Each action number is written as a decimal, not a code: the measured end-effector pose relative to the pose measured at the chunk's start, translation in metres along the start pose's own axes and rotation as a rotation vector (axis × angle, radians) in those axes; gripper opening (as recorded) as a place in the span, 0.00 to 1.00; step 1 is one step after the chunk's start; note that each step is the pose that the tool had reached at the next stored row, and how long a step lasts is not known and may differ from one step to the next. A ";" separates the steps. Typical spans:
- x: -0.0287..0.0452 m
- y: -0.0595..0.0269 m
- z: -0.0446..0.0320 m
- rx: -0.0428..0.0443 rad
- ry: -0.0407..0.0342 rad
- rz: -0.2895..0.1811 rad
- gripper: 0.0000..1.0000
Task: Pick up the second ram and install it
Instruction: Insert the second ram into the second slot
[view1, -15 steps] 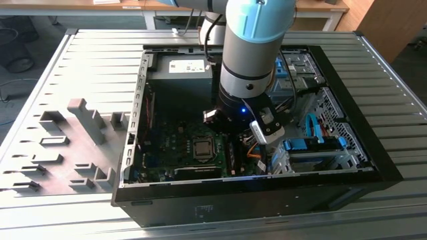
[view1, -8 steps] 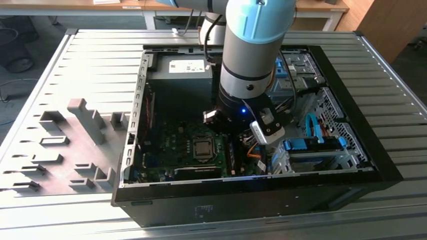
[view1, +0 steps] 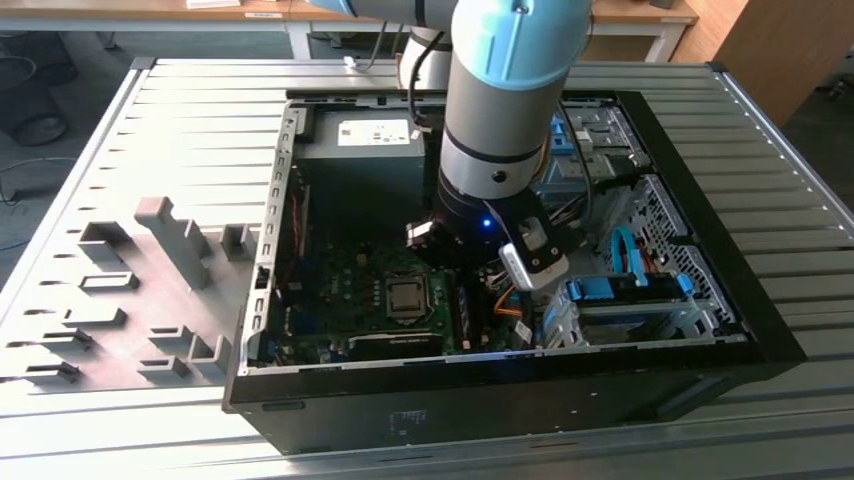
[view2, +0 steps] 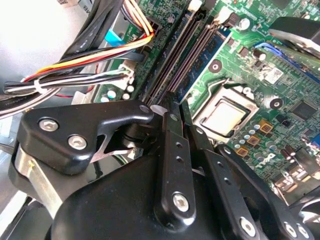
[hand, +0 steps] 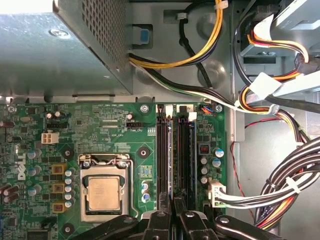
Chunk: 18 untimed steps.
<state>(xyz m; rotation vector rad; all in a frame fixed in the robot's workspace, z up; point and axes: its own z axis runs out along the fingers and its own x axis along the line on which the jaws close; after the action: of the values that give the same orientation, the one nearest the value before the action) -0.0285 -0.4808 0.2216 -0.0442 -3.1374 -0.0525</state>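
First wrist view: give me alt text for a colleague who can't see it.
The black tool sits low over the motherboard's memory slots, lined up with them beside the bare processor socket. Above lies the grey power supply, with bundled cables beside the board.

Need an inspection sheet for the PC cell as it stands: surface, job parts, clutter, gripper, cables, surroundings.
Surface: slatted metal table carrying the open PC case.
Job's things: second ram cannot be made out; memory slots on the motherboard.
Clutter: grey fixture blocks on the table, at the exterior view's left.
Grippers: gripper low inside the case, at the memory slots.
Cables: wire bundles beside the motherboard; blue flat cable near the drive bays.
Surroundings: wooden desks beyond the table.
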 end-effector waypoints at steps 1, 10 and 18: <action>0.0000 0.0000 0.0001 0.0001 0.0000 0.001 0.14; 0.0002 0.0012 0.0021 0.0000 -0.0001 0.000 0.14; 0.0003 0.0016 0.0045 0.0002 0.0001 -0.001 0.14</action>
<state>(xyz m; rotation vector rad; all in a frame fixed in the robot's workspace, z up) -0.0287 -0.4790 0.2172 -0.0432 -3.1374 -0.0522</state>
